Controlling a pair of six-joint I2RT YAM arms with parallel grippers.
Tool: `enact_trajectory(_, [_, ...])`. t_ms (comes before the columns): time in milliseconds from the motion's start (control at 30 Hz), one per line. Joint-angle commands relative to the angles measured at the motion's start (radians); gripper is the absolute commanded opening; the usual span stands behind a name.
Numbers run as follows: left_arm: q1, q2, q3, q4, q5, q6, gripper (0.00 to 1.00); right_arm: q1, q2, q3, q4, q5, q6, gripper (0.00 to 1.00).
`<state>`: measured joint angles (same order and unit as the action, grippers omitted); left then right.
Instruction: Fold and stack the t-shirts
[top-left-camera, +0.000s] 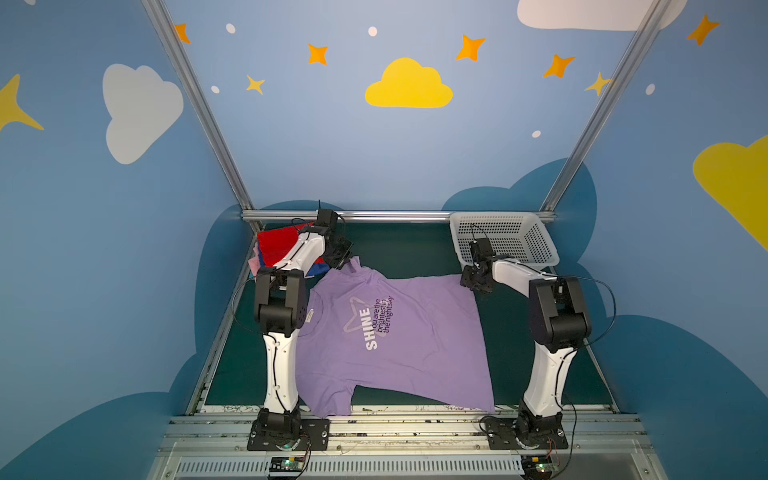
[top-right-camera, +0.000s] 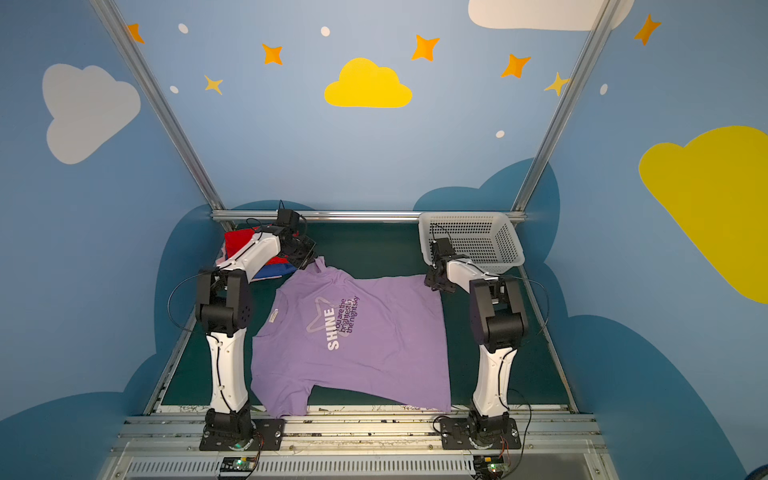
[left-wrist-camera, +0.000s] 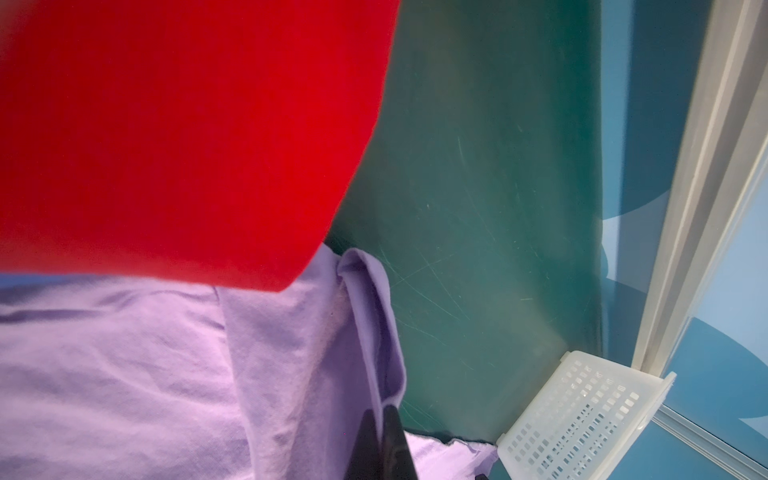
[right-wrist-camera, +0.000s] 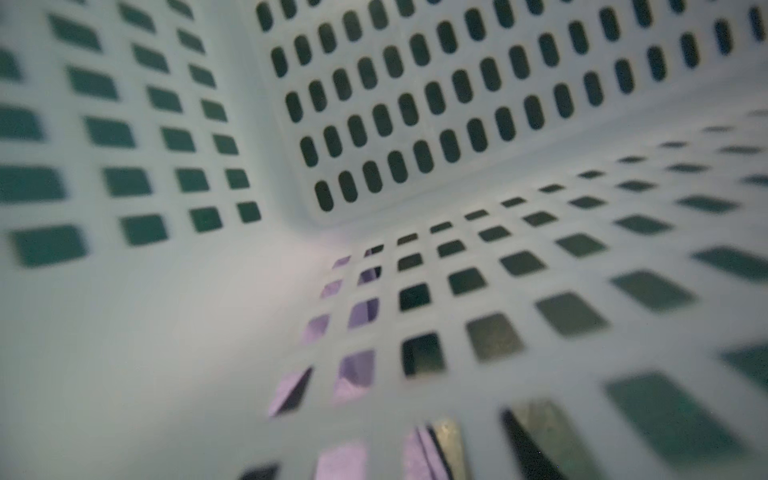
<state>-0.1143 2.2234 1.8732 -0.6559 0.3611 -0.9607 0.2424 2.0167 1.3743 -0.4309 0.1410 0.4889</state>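
My left hand (top-left-camera: 344, 260) reaching far, clamped on the purple shirt (top-left-camera: 415, 345), red shirt (top-left-camera: 274, 243) beside, right hand (top-left-camera: 474, 284) by the basket (top-left-camera: 536, 245), grip unclear

Blurred basket (right-wrist-camera: 166, 332) perhaps hides jaws of the right pincer (top-left-camera: 475, 286).

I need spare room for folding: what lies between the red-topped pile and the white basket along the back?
The left gripper, shut on the lavender shirt, then bare green mat, in both top views.
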Motion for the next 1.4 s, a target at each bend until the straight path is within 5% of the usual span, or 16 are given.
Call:
enact_trajectory(0, [-0.002, -0.043, -0.021, -0.007, -0.007, 0.011, 0.04, 0.021, 0.027, 0.024, -0.018, -0.004, 0.011, 0.36])
enact_trajectory(167, [0.001, -0.053, -0.028, -0.010, -0.007, 0.012, 0.04, 0.043, 0.040, 0.007, -0.032, -0.011, 0.041, 0.34])
enact_trajectory(267, [0.001, -0.060, -0.028, -0.011, -0.005, 0.015, 0.04, 0.043, 0.006, -0.037, -0.012, -0.017, 0.053, 0.22])
enact_trajectory(667, [0.001, -0.110, -0.074, 0.001, -0.004, 0.010, 0.04, -0.006, -0.214, -0.115, -0.033, 0.038, 0.040, 0.30])
enact_trajectory(867, [0.003, -0.121, -0.074, -0.005, -0.005, 0.017, 0.04, 0.127, -0.257, 0.000, -0.079, 0.053, -0.043, 0.28])
enact_trajectory(1167, [0.003, -0.131, -0.077, -0.017, -0.003, 0.028, 0.04, 0.198, 0.057, 0.378, -0.169, 0.027, -0.091, 0.27])
enact_trajectory(1367, [0.004, -0.131, -0.085, -0.016, 0.004, 0.036, 0.04, 0.191, 0.254, 0.624, -0.308, 0.150, -0.123, 0.29])
